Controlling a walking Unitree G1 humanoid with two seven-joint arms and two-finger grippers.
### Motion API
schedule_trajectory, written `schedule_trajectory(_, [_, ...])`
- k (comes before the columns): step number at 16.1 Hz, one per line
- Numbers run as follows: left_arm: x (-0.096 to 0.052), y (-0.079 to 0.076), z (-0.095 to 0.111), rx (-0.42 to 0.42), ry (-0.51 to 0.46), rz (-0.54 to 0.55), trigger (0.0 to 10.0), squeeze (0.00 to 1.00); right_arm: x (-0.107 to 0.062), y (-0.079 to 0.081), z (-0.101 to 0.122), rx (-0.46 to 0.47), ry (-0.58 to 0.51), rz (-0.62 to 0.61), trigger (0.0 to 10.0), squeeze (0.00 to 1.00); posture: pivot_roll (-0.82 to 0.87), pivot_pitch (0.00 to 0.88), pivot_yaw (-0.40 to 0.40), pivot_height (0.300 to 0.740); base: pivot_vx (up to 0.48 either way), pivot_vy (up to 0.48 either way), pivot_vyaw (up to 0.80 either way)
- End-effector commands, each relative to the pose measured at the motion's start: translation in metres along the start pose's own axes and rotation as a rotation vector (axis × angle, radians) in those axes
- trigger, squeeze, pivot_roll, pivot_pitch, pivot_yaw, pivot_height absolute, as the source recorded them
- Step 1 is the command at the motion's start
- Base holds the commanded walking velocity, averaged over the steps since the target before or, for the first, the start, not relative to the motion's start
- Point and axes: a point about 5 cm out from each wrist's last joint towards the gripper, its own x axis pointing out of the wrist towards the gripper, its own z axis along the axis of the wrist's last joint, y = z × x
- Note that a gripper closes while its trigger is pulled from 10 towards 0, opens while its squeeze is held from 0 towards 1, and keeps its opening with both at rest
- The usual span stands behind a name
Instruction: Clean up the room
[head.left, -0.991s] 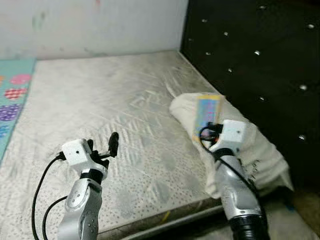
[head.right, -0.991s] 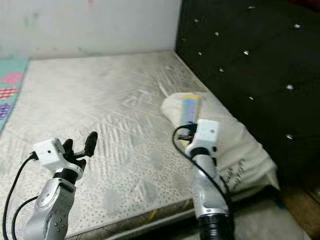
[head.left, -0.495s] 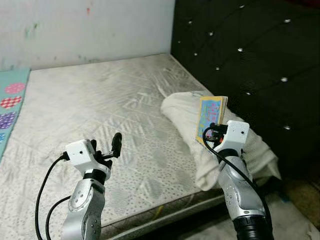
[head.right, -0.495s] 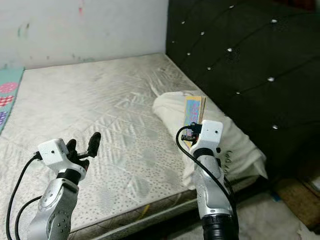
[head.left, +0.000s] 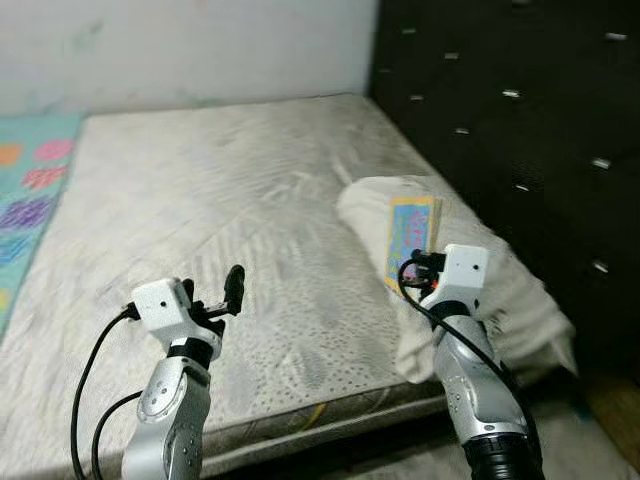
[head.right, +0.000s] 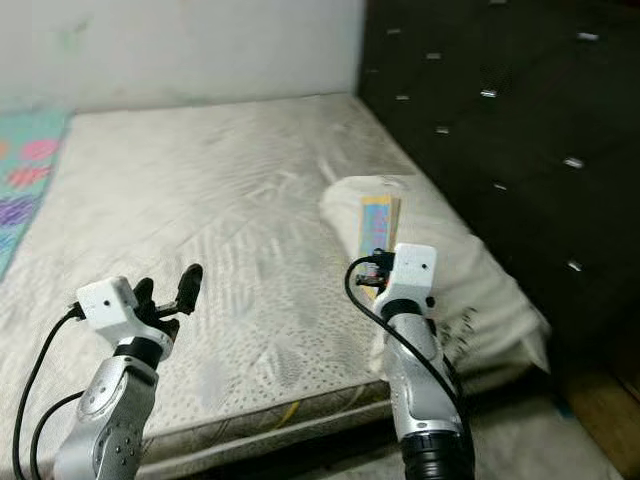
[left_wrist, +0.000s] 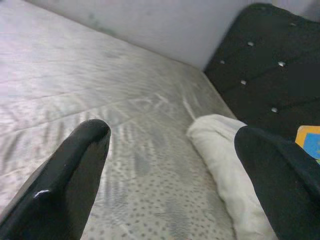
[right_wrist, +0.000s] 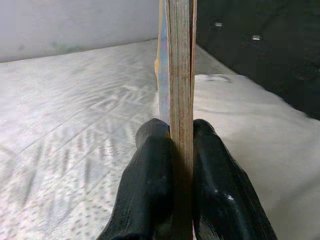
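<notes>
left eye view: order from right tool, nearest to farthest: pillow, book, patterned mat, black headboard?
From the right tool:
1. Book, clamped upright between its fingers.
2. Pillow, directly beneath and beside it at the mattress's right edge.
3. Black headboard, just beyond the pillow on the right.
4. Patterned mat, far across the mattress on the left.
</notes>
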Motion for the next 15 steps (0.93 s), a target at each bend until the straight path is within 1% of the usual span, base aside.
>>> schedule_trajectory(1, [-0.001, -0.003, 0.0, 0.004, 0.0, -0.004, 10.0, 0.0, 0.002, 0.0, 0.008, -0.01, -0.03, 0.008, 10.0, 0.0, -0.07, 0.0, -0.019, 0.74, 0.0, 0.0, 0.66])
schedule_trajectory(5, [-0.001, -0.002, 0.0, 0.012, 0.003, 0.003, 10.0, 0.0, 0.001, 0.001, 0.006, -0.008, -0.015, 0.011, 10.0, 0.0, -0.07, 0.0, -0.017, 0.74, 0.0, 0.0, 0.0])
schedule_trajectory(9, [0.0, -0.001, 0.0, 0.024, 0.001, 0.018, 10.0, 0.0, 0.0, 0.008, 0.002, 0.019, 0.008, 0.057, 10.0, 0.0, -0.07, 0.0, -0.017, 0.74, 0.0, 0.0, 0.0])
schedule_trajectory(15, [-0.001, 0.001, 0.0, 0.032, 0.002, 0.027, 10.0, 0.0, -0.001, 0.015, 0.003, 0.018, -0.001, 0.1, 10.0, 0.0, -0.07, 0.0, -0.021, 0.74, 0.0, 0.0, 0.0])
